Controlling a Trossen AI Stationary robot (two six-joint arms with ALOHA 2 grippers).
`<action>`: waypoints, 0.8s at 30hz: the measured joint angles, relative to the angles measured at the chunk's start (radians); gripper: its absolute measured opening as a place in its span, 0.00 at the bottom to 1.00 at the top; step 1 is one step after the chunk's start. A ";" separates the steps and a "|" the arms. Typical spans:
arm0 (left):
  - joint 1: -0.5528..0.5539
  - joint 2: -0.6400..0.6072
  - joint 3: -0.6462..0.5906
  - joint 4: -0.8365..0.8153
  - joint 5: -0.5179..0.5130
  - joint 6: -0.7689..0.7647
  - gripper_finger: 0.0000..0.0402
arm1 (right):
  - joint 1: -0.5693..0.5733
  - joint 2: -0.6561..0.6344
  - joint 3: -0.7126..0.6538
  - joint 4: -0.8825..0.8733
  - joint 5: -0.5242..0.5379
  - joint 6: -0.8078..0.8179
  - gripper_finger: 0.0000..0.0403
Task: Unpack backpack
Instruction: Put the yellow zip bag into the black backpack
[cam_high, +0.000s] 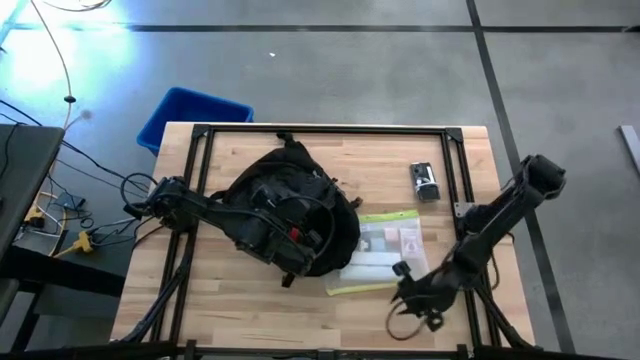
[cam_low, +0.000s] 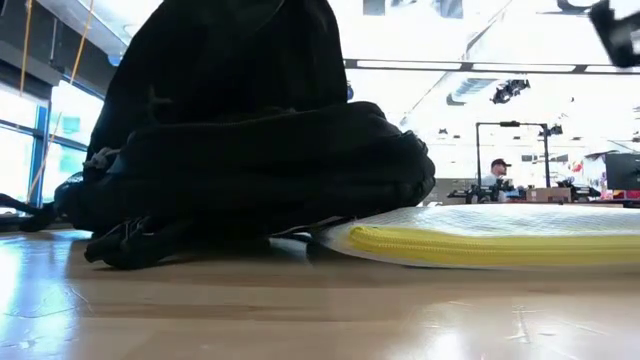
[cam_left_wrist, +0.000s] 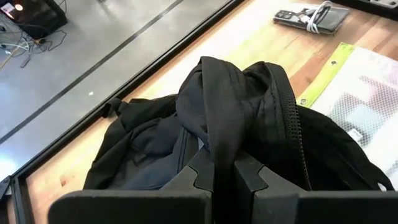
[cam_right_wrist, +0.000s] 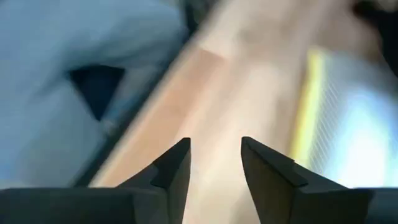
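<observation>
The black backpack (cam_high: 285, 210) lies slumped at the table's middle and fills the left of the low view (cam_low: 250, 150). My left gripper (cam_high: 298, 240) sits over the backpack's middle, shut on a gathered fold of its fabric (cam_left_wrist: 225, 165). A clear pouch with a yellow edge (cam_high: 385, 250) lies flat on the table right of the backpack, its left end tucked against it (cam_low: 480, 235). My right gripper (cam_high: 400, 288) hovers open by the pouch's near right corner; the right wrist view shows it (cam_right_wrist: 216, 152) over bare wood, with the pouch's yellow edge (cam_right_wrist: 311, 93) beside it. My left gripper pinches a bunched ridge of the backpack's black fabric (cam_left_wrist: 222, 134) between its two fingers, next to a zipper line (cam_left_wrist: 292, 130). Several layers look gathered in the fold. The fabric rises in a peak at the fingers, while the backpack's body stays on the table.
A small dark device with a white cord (cam_high: 425, 180) lies near the table's far right. A blue bin (cam_high: 190, 115) stands on the floor beyond the far left corner. A black frame (cam_high: 320, 130) runs along the table's edges. Bare wood shows at the near left.
</observation>
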 joint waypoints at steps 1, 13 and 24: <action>-0.001 0.000 0.000 0.000 0.002 0.006 0.00 | 0.005 0.021 0.000 -0.022 0.012 0.020 0.36; -0.001 0.000 -0.001 -0.001 0.021 0.024 0.00 | 0.034 0.223 0.153 -0.276 0.108 -0.107 0.60; -0.001 0.000 -0.001 -0.001 0.029 0.032 0.00 | 0.073 0.423 0.334 -0.813 0.226 0.332 0.60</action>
